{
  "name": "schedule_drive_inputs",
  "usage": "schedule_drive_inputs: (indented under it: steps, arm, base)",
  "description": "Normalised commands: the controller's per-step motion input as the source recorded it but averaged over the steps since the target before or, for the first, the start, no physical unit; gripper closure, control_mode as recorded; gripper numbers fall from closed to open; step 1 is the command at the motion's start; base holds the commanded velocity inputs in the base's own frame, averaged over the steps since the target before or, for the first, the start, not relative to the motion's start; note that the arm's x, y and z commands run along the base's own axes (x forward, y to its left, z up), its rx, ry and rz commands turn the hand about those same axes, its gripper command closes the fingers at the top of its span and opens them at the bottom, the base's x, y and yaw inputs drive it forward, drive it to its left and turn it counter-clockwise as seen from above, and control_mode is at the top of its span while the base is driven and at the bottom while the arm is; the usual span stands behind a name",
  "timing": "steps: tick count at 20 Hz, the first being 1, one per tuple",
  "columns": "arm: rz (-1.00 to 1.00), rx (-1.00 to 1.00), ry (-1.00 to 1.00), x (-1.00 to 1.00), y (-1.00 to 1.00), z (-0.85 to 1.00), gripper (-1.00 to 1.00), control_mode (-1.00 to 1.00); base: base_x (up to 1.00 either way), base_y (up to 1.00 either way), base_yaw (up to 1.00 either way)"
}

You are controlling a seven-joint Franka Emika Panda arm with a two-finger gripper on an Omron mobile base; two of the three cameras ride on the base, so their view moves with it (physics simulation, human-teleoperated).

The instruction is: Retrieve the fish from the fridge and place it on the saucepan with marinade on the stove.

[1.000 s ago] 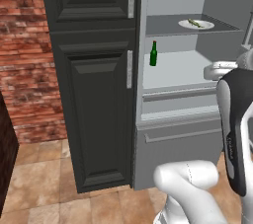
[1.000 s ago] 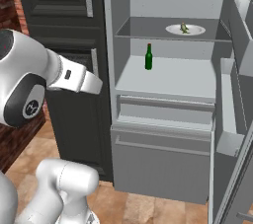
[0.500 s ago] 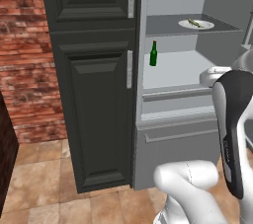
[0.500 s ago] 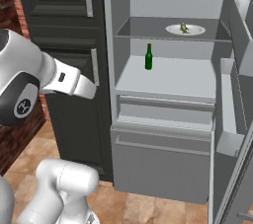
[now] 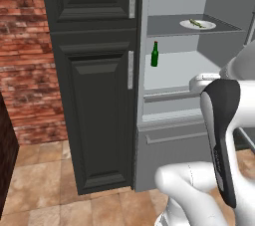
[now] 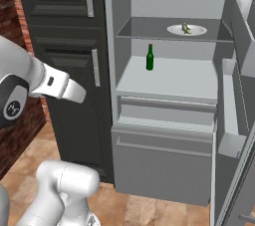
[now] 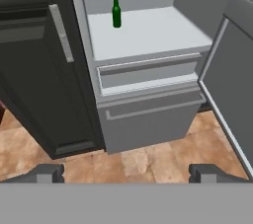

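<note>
Fish [image 6: 186, 28] is lying on plate [image 6: 187, 30] on fridge [image 6: 164, 78] top shelf w/ jaws spread wide, well apart, so raising hand & approaching level seems best.

The tool [image 7: 126, 172] hangs empty with its jaws spread wide, the white arm [image 5: 221, 135] bent.

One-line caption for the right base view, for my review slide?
Open fridge with the fish on a white plate on the upper shelf, a green bottle below.
</note>
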Motion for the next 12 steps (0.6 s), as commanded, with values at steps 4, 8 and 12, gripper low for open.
schedule_drive_inputs:
  steps: [4, 8, 12]
  arm:
    - [0.01, 0.0, 0.04, 0.0, 0.0, 0.0, -1.0, -1.0]
    - [0.0, 0.0, 0.01, 0.0, 0.0, 0.0, -1.0, 1.0]
    - [0.0, 0.0, 0.0, 0.0, 0.0, 0.0, -1.0, 1.0]
  base:
    - [0.0, 0.0, 0.0]
    - [0.01, 0.0, 0.0]
    - [0.4, 0.0, 0.0]
